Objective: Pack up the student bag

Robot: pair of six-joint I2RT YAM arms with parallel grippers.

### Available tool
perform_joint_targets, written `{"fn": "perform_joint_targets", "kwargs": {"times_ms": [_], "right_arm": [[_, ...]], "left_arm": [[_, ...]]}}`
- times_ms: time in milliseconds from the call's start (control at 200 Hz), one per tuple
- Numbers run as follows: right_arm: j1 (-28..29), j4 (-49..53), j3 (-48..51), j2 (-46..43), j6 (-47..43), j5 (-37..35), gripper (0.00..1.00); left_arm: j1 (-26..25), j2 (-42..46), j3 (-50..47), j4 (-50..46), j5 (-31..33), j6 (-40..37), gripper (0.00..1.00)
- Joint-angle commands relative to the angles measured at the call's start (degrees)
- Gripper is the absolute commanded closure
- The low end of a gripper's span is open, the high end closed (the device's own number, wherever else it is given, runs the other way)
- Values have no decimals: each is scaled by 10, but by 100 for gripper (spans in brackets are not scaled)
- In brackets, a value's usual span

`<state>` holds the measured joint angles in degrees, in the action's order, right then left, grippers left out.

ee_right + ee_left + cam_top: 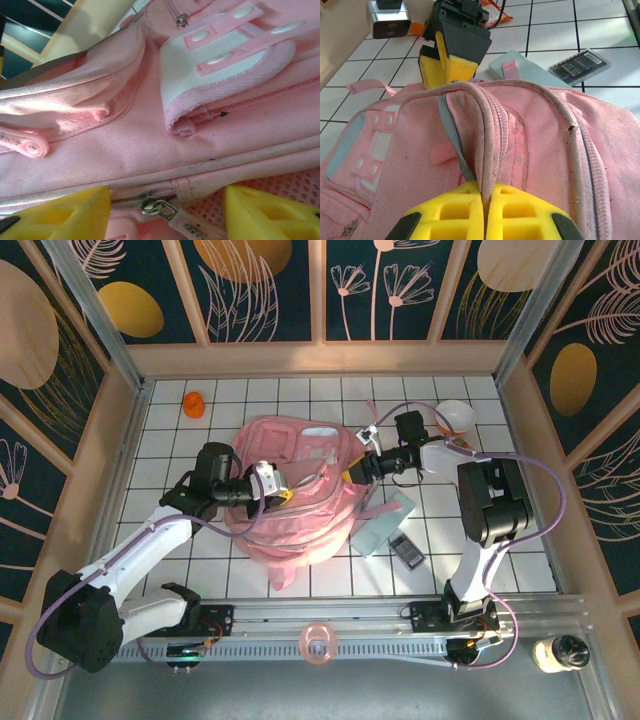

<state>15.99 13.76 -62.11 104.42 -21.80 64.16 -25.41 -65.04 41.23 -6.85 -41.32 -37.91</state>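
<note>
Bag (pixel 300 530) seam pinched taut between pressed-together left fingers (pixel 520 212), seemingly steadying zipper pull (pixel 157 207) for right fingers (pixel 265 212) spread astride it.

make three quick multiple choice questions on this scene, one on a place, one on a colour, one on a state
1. Where does the dark flat rectangular calculator lie? A) on the white tiled table beside the large soft pink fabric backpack B) on top of the backpack C) in a claw
2. What colour is the small object near the table's far left corner? A) green B) orange C) blue
3. How is the left claw? A) wide open B) shut on a backpack fold C) holding the calculator
Answers: 1 A, tiles show under it; 2 B, plainly orange; 3 B, its yellow fingers meet on pinched pink fabric.
</note>
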Motion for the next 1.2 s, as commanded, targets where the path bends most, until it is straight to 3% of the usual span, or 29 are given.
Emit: {"fn": "perform_joint_targets", "kwargs": {"times_ms": [0, 215, 515, 836, 1196], "right_arm": [[3, 46, -16, 11, -37, 71, 45], [2, 147, -29, 11, -106, 86, 70], [3, 169, -39, -4, -116, 103, 100], [25, 75, -18, -91, 10, -38, 100], [88, 120, -72, -86, 88, -195, 100]], "left_arm": [[0, 12, 16, 91, -67, 6, 100], [0, 12, 13, 101, -55, 11, 100], [0, 11, 9, 106, -17, 10, 100], [0, 2, -3, 77, 41, -23, 100], [0, -9, 1, 39, 119, -58, 100]]}}
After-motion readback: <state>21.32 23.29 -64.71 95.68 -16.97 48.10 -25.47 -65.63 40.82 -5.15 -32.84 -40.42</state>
